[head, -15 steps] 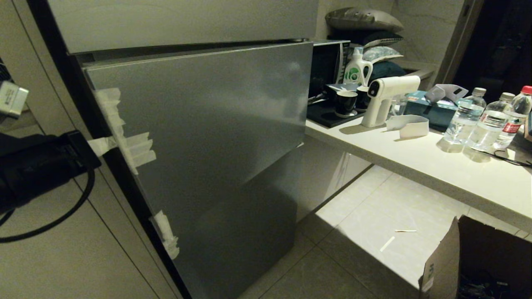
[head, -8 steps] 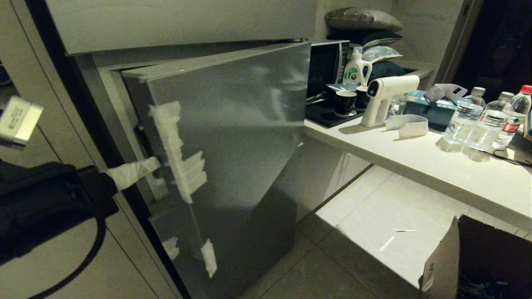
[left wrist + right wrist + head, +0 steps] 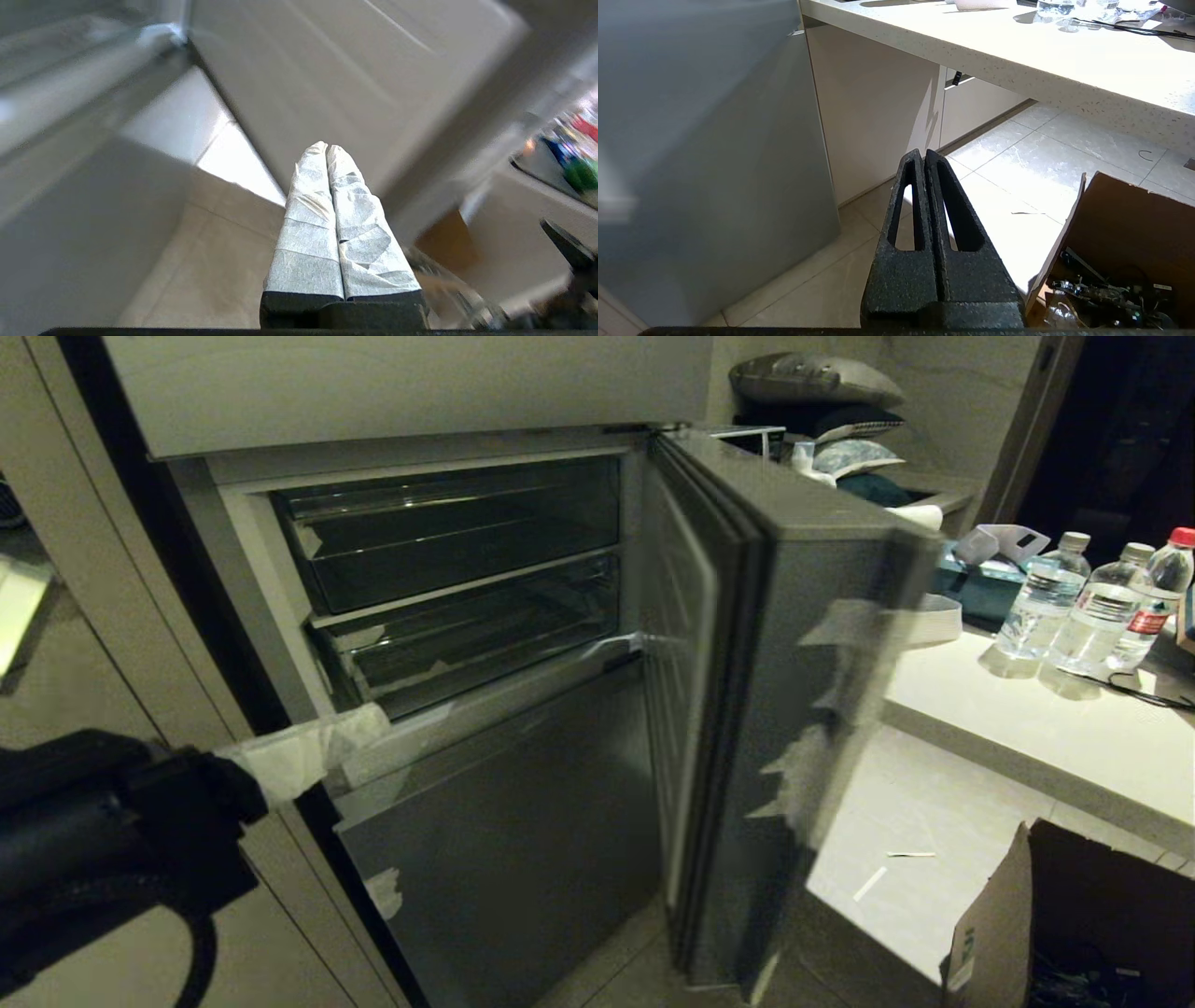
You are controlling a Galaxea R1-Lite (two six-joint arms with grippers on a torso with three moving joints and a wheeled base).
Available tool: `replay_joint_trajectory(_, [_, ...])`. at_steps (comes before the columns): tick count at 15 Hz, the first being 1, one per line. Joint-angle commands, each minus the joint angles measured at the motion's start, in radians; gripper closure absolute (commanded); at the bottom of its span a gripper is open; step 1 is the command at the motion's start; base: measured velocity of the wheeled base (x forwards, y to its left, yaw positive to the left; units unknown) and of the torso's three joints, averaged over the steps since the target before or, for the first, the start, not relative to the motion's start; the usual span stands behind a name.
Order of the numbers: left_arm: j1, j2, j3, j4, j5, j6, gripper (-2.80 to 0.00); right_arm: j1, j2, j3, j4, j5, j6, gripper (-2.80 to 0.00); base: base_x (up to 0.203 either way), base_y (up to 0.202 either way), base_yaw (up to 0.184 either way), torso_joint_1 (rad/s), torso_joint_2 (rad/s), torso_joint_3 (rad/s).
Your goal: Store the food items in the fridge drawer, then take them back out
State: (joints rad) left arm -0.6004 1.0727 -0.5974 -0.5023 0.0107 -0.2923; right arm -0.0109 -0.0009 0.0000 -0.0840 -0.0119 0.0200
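A: Where does the left hand [image 3: 359, 733] sit?

B: Low at the left of the head view, its tape-wrapped fingers [image 3: 327, 210] pressed together with nothing between them. The tips lie by the front edge of the fridge frame, just below the lower clear bin.

A: And the grey door [image 3: 794, 709]?

B: It stands swung wide to the right, edge-on to the camera, with strips of white tape [image 3: 822, 728] on its outer face. Its motion blur hides part of the desk [image 3: 1046, 728] behind.

A: What shows inside?

B: Two clear bins, one above the other. The upper bin [image 3: 448, 537] and the lower bin [image 3: 476, 630] are both pushed in. Which of them is the fridge drawer I cannot tell from here. No food item is visible.

A: The right hand [image 3: 924, 156]?

B: Its wrist view shows it: black fingers [image 3: 952, 219] closed tight on nothing, over the tiled floor [image 3: 1017, 172], near an open cardboard box [image 3: 1125, 242].

A: On the desk?

B: Water bottles [image 3: 1083, 607] stand together at the far right.
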Motion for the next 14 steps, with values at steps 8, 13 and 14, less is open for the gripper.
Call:
replay_joint_trajectory(8, [0.353, -0.566, 0.077, 0.248, 0.244, 0.264, 0.0, 0.0, 0.0, 0.03, -0.002, 0.0, -0.006, 0.0, 0.0, 0.0, 0.0, 0.0, 0.0, 0.0])
replay_joint_trajectory(13, [0.495, -0.684, 0.426, 0.322, 0.205, 0.342, 0.0, 0.0, -0.001, 0.029, 0.0, 0.0, -0.009, 0.0, 0.0, 0.0, 0.0, 0.0, 0.0, 0.0])
replay_joint_trajectory(14, [0.499, -0.72, 0.505, 0.343, 0.207, 0.366, 0.0, 0.0, 0.0, 0.029, 0.0, 0.0, -0.011, 0.0, 0.0, 0.0, 0.0, 0.0, 0.0, 0.0])
